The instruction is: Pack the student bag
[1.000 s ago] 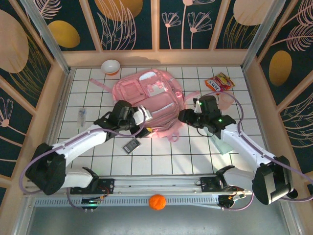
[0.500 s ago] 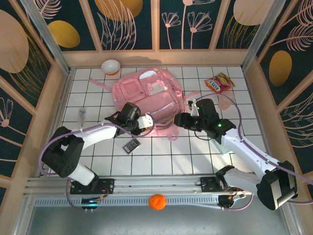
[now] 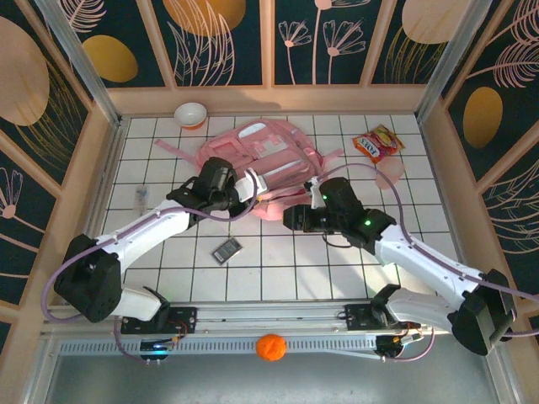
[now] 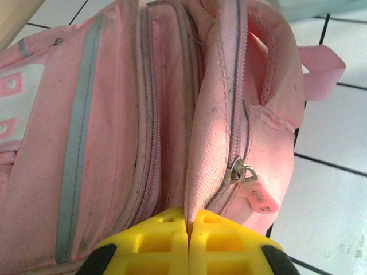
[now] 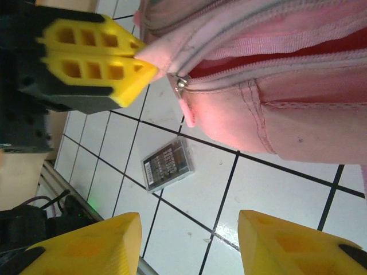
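Left gripper [image 4: 188, 240] jaws pinch the student bag [image 4: 114, 114]; right gripper [image 5: 189, 246] jaws spread beside it.

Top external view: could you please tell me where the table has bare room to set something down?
Bare tiles lie between the small plastic case and the right arm. Crowded: around the student bag and by the snack packets.

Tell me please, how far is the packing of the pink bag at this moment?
Done: the left gripper is shut on a fabric edge of the student bag beside the zipper pull, and a gap shows red lining. In hand: the right gripper hangs open near that gap, holding nothing. Left: nothing looks packed; the small plastic case and snack packet lie on the table.
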`<action>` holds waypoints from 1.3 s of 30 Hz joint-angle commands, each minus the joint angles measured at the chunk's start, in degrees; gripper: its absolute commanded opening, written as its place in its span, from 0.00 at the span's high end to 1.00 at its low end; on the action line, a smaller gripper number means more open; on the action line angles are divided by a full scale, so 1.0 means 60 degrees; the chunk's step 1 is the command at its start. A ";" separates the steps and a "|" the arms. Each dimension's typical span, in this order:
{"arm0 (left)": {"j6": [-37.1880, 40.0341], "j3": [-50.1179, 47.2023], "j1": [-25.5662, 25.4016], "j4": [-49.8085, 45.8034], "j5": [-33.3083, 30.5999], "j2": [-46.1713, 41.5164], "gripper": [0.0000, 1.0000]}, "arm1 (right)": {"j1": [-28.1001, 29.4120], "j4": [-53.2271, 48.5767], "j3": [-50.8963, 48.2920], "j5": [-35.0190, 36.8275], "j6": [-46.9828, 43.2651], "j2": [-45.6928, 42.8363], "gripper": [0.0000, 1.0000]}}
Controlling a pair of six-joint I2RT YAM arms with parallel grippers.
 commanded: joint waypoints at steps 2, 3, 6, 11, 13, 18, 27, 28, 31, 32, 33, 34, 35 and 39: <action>-0.1669 0.1129 0.0001 0.0296 0.0881 0.0082 1.00 | 0.0643 0.0309 0.0613 0.1414 0.0655 0.0434 0.52; -0.1969 0.1255 0.0001 0.0293 0.1029 0.0162 1.00 | 0.0825 0.0329 0.0706 0.1922 0.0946 0.0504 0.52; -0.2640 0.1445 0.0009 0.0298 0.1648 0.0373 1.00 | 0.1230 0.0695 0.0846 0.2848 0.1254 0.0708 0.53; -0.3167 0.1464 0.0000 0.0356 0.2053 0.0518 1.00 | 0.1246 0.1105 0.1264 0.3314 0.1263 0.1280 0.58; -0.3281 0.1464 0.0006 0.0356 0.2181 0.0482 1.00 | 0.1245 0.0989 0.1462 0.3752 0.1459 0.1504 0.61; -0.3651 0.1471 0.0002 0.0609 0.2512 0.0423 1.00 | 0.1171 0.0268 0.1947 0.4674 0.1952 0.2115 0.67; -0.4119 0.1668 0.0003 0.1028 0.2926 0.0429 1.00 | 0.1174 -0.0702 0.2305 0.5420 0.2167 0.2760 0.75; -0.4124 0.1695 0.0003 0.1037 0.2899 0.0410 1.00 | 0.1172 -0.0917 0.2382 0.5549 0.2207 0.2827 0.79; -0.4009 0.1713 0.0012 0.0952 0.2622 0.0406 1.00 | 0.1171 -0.1549 0.2489 0.5922 0.2239 0.2857 0.85; -0.3954 0.1713 0.0004 0.0881 0.2472 0.0432 1.00 | 0.1175 -0.1631 0.2450 0.5974 0.2201 0.2802 0.87; -0.3919 0.1727 0.0004 0.0804 0.2352 0.0457 1.00 | 0.1145 -0.1711 0.2413 0.6015 0.2190 0.2736 0.90; -0.3894 0.1742 0.0001 0.0743 0.2296 0.0472 1.00 | 0.1128 -0.1782 0.2377 0.6033 0.2196 0.2682 0.93; -0.3887 0.1742 0.0001 0.0694 0.2243 0.0469 1.00 | 0.1079 -0.1877 0.2349 0.6050 0.2204 0.2619 0.94; -0.3909 0.1698 0.0000 0.0707 0.2115 0.0381 1.00 | 0.0857 -0.2199 0.2210 0.6080 0.2326 0.2497 0.97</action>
